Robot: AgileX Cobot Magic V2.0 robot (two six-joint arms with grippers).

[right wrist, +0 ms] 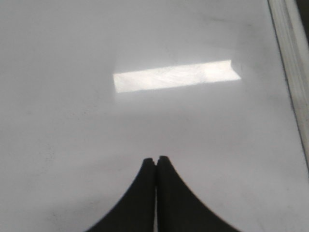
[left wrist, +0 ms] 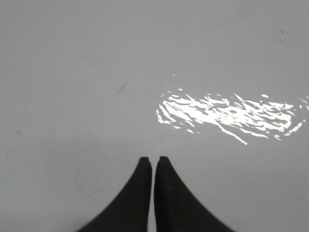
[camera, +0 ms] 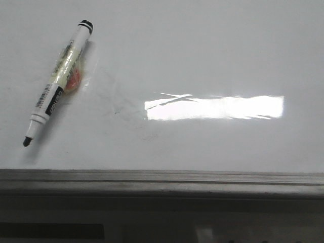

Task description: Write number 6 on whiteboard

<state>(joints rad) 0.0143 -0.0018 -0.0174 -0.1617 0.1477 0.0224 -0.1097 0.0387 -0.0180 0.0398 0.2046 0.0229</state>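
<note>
1. The whiteboard [camera: 202, 55] fills the front view, lying flat with its grey edge rail [camera: 162, 179] along the near side at 6 o'clock. It carries a bright rectangular glare and only faint grey smudges near the middle; no number 6 shows on it in any view.
2. A marker [camera: 58, 83] lies uncapped at about 10 o'clock on the board, black tip pointing toward the rail, and nothing grips it.
3. The left hand [left wrist: 154, 159] hovers over bare board, its fingers slightly apart and pinching nothing.
4. The right hand [right wrist: 155, 159] is pressed together and empty, near the rail.
5. Judged from this, the task has not begun: picking up the marker and drawing the whole digit are left.
</note>
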